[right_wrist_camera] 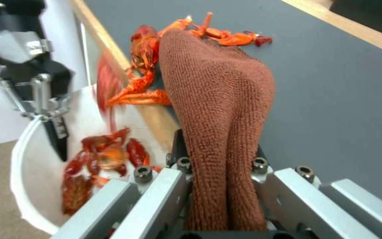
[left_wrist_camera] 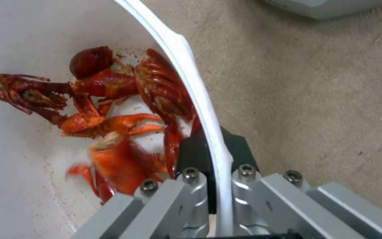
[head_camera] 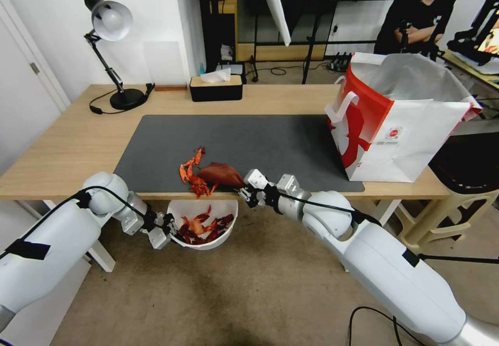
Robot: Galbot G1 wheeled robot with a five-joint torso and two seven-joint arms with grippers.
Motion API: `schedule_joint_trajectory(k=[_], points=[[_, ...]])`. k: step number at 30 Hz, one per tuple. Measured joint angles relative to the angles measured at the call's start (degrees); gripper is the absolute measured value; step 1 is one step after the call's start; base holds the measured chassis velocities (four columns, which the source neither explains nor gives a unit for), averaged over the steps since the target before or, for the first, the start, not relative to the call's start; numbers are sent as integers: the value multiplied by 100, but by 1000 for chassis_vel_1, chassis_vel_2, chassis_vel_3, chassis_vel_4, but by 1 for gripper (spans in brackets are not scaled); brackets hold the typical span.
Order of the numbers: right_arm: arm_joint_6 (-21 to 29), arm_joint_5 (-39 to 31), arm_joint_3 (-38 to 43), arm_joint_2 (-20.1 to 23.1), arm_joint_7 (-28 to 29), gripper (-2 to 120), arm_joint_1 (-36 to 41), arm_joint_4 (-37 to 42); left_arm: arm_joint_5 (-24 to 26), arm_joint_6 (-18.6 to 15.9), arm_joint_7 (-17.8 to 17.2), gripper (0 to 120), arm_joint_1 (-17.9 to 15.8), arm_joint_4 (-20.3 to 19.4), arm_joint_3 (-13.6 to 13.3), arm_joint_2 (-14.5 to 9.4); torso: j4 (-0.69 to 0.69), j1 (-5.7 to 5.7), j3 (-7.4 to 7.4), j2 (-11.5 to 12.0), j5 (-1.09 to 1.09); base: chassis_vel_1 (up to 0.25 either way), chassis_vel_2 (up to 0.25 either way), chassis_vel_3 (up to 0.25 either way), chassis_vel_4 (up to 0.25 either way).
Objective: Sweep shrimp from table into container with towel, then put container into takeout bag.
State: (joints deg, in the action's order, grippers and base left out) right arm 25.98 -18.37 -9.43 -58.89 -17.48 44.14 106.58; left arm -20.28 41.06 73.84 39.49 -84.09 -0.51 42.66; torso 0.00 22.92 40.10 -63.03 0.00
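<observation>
Clearly the right claw (head_camera: 248, 193), low centre of frame, pinches the soft, limp towel (head_camera: 222, 174) shut by its bunched end, while the left claw (head_camera: 167, 230) clamps the light bowl (head_camera: 221, 238) by its thin, bendy rim.

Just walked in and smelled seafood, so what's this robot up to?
It's sweeping shrimp off the table into a bowl. The right claw grips a towel at the table's front edge, pushing the shrimp toward it. The left claw pinches the bowl's rim and holds it below that edge, already with several shrimp inside. Some remain on the mat. The takeout bag stands open on the table's right end.
</observation>
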Motion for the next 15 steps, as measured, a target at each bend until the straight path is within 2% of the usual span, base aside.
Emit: schedule_joint_trajectory(k=[15], points=[[-97, 149, 201, 161, -65, 4, 609, 531, -12, 2, -1, 0, 34, -25, -4, 16, 0, 0, 0, 0, 0, 0, 0, 0, 0]])
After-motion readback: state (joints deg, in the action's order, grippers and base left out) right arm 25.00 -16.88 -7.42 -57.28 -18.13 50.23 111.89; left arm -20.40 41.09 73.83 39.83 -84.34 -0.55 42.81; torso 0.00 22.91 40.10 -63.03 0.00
